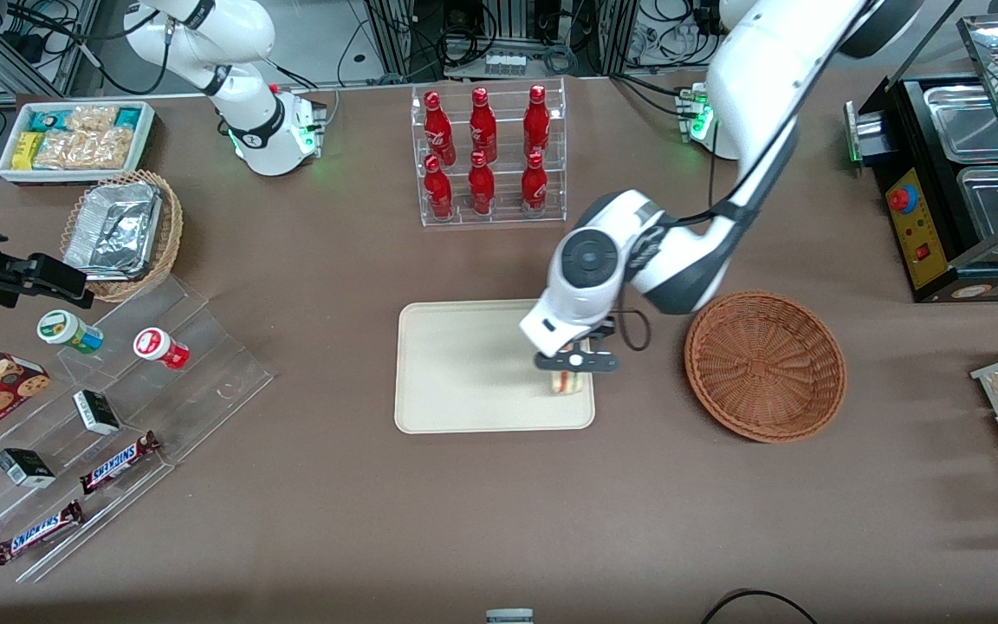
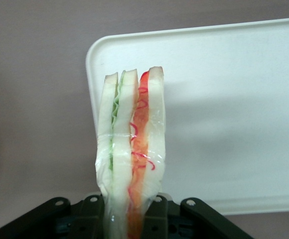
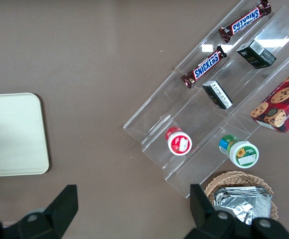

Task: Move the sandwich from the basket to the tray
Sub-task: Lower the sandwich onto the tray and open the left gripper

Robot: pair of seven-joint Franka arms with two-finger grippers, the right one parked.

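My left gripper point(image 1: 574, 365) hangs over the cream tray point(image 1: 456, 373), at the tray edge nearest the basket. It is shut on the sandwich point(image 1: 570, 382), a clear-wrapped wedge of white bread with green and red filling. In the left wrist view the sandwich point(image 2: 132, 144) stands on edge between the black fingers point(image 2: 92, 211), over a corner of the tray point(image 2: 224, 109). The reddish-brown wicker basket point(image 1: 764, 366) sits beside the tray toward the working arm's end, with nothing in it.
A clear rack of red bottles point(image 1: 487, 156) stands farther from the front camera than the tray. Toward the parked arm's end are a clear stepped stand point(image 1: 109, 425) with snacks, a tan foil basket point(image 1: 122, 232) and a white snack bin point(image 1: 76, 139). A black machine point(image 1: 958, 182) stands toward the working arm's end.
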